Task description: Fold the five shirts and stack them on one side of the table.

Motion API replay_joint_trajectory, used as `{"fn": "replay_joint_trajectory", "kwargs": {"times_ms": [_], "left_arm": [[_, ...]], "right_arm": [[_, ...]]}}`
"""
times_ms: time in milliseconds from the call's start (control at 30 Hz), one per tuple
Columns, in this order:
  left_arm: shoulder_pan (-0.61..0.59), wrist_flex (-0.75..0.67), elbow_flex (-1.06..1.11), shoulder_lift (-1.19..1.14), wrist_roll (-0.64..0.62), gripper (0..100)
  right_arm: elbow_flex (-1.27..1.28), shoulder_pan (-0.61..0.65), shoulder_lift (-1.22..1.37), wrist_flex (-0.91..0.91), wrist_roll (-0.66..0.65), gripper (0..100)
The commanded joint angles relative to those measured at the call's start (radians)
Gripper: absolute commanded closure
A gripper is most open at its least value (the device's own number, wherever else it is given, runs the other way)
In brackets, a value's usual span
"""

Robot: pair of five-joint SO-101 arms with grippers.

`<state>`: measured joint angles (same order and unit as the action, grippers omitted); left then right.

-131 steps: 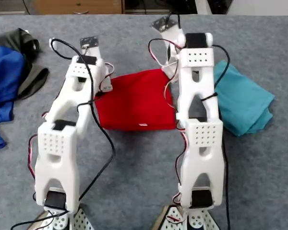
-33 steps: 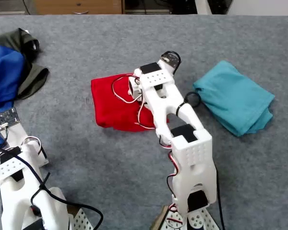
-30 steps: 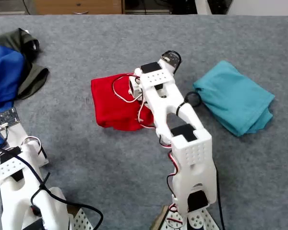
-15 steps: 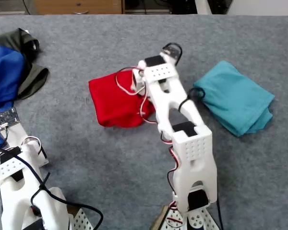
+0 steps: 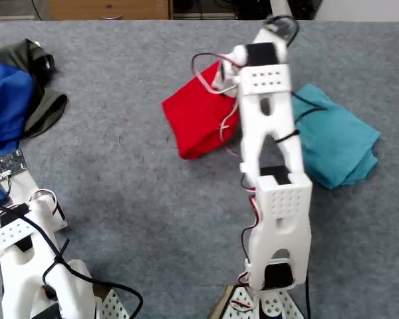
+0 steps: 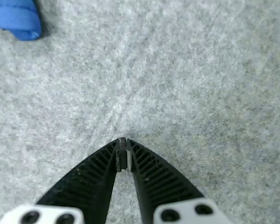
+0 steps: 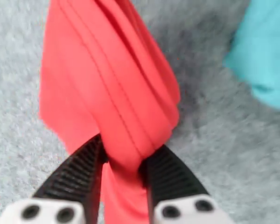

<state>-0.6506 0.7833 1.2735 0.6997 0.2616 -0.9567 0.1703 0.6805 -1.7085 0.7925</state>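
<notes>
Top centre of the high view: the gripped shirt, just left of the right arm, one edge bunched between the jaws of the right pincer. That arm runs from the bottom edge up through the middle-right of the frame. To its right, partly covered by it, the folded shirt sits on the surface, near the gripped one but apart from it. At the upper left edge, the shirt pile, well apart from both. Bottom left corner, the left arm, its left pincer low over the surface, a bit of the pile nearby.
</notes>
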Motion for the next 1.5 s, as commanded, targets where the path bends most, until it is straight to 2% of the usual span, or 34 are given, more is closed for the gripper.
{"fn": "replay_joint_trajectory", "kwargs": {"times_ms": [0, 367, 733, 867, 1133, 1333, 1400, 1467], "left_arm": [[-0.003, -0.014, -0.003, 0.021, 0.003, 98], [-0.003, -0.014, -0.003, 0.021, 0.003, 98], [-0.003, -0.014, -0.003, 0.021, 0.003, 98], [-0.003, -0.014, -0.003, 0.021, 0.003, 98], [-0.003, -0.012, -0.003, 0.021, 0.003, 98], [-0.003, -0.011, -0.003, 0.021, 0.003, 98], [-0.003, -0.009, -0.005, 0.021, 0.003, 98], [-0.003, -0.011, -0.005, 0.021, 0.003, 98]], "right_arm": [[-0.124, -0.079, -0.025, -0.048, -0.038, 99.4], [-0.262, -0.325, -0.031, -0.064, -0.135, 99.4], [-0.259, -0.573, -0.025, -0.074, -0.233, 99.4], [-0.240, -0.610, -0.025, -0.074, -0.272, 99.3], [-0.012, -0.613, -0.031, -0.074, -0.311, 99.3], [0.016, -0.647, -0.030, -0.074, -0.365, 98.9], [0.016, -0.657, -0.031, -0.075, -0.404, 95.3], [0.016, -0.667, -0.031, -0.075, -0.436, 86.8]]}}
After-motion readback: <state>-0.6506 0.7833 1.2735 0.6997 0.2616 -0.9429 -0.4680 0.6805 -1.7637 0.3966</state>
